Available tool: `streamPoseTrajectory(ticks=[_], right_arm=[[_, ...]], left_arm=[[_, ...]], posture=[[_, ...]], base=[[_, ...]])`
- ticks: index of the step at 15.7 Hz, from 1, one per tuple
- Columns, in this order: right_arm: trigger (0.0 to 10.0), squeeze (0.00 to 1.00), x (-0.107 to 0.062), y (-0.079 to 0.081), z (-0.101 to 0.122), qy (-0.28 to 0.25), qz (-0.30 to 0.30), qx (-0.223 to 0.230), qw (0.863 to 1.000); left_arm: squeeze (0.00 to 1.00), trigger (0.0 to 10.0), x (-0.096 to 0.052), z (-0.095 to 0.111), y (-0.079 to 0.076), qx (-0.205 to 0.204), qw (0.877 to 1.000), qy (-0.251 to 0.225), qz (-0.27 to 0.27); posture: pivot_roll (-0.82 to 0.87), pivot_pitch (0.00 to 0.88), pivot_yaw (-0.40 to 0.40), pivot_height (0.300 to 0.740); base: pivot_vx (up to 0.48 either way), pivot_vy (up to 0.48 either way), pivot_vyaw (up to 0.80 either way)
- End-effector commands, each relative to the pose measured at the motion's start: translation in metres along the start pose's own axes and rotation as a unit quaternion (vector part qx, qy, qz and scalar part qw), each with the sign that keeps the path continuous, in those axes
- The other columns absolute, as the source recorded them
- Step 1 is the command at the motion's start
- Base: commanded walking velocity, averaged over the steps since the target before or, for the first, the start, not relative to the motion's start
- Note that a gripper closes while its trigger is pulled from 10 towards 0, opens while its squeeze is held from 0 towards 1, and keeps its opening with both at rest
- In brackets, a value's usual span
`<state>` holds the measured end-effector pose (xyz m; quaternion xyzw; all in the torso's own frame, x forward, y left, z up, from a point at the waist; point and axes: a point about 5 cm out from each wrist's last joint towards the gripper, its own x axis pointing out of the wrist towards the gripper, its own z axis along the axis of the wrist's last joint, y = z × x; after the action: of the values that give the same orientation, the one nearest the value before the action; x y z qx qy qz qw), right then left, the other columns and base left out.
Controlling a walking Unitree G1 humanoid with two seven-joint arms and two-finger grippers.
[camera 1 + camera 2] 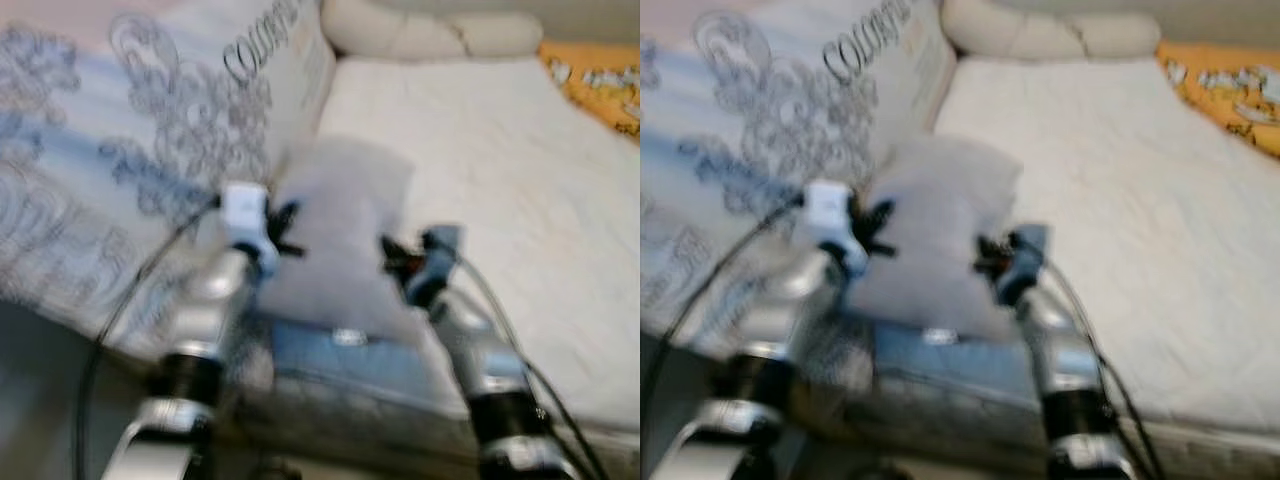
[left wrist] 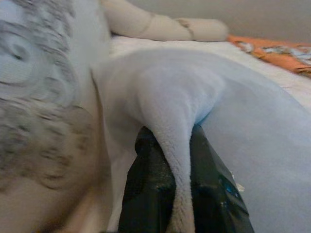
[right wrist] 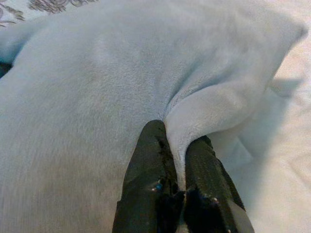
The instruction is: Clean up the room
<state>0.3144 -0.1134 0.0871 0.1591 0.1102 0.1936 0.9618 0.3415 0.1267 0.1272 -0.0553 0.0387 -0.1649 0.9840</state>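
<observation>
Pale blue plush pillow (image 1: 345,215): held up over the near edge of the bed (image 1: 500,200), between both arms. Left gripper (image 2: 177,167): fingers closed on a pinched fold at the pillow's left side. Right gripper (image 3: 175,162): fingers closed on a fold at its right side. Large patterned cushion (image 1: 130,150): just left of the pillow. Cream bolster (image 1: 420,30): far end. Orange cloth (image 1: 600,80): far right.

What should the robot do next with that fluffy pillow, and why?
Probably carry it further over the bed before letting go. Both claws, left and right, pinch folds of the pillow, which sits near the mattress edge beside the patterned blanket.
</observation>
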Motion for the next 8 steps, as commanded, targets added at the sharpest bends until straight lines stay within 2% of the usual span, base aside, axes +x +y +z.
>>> streamPoseTrajectory(ticks=[1,3,5,8], right_arm=[[10.0,0.00,-0.002,-0.006,0.008,-0.015,-0.008,-0.006,1.000],[10.0,0.00,-0.002,-0.009,0.009,-0.020,-0.022,0.002,1.000],[10.0,0.00,-0.001,-0.017,0.011,-0.027,-0.050,0.017,0.998],[10.0,0.00,0.002,-0.034,0.012,-0.037,-0.107,0.023,0.993]], left_arm=[[0.00,10.0,0.004,0.009,-0.009,0.002,1.000,-0.018,-0.013],[0.00,10.0,0.006,0.006,-0.010,0.005,1.000,-0.010,-0.015],[0.00,10.0,0.011,0.001,-0.017,0.027,0.999,0.004,-0.027],[0.00,10.0,0.023,0.004,-0.028,0.040,0.998,-0.003,-0.052]], posture=[[0.03,0.000,0.083,0.740],[0.03,0.000,0.084,0.740],[0.02,0.000,0.083,0.740],[0.02,0.000,0.087,0.740]], base=[[0.300,0.000,0.00],[0.277,0.000,0.00],[0.000,0.000,0.00],[0.000,0.000,0.00]])
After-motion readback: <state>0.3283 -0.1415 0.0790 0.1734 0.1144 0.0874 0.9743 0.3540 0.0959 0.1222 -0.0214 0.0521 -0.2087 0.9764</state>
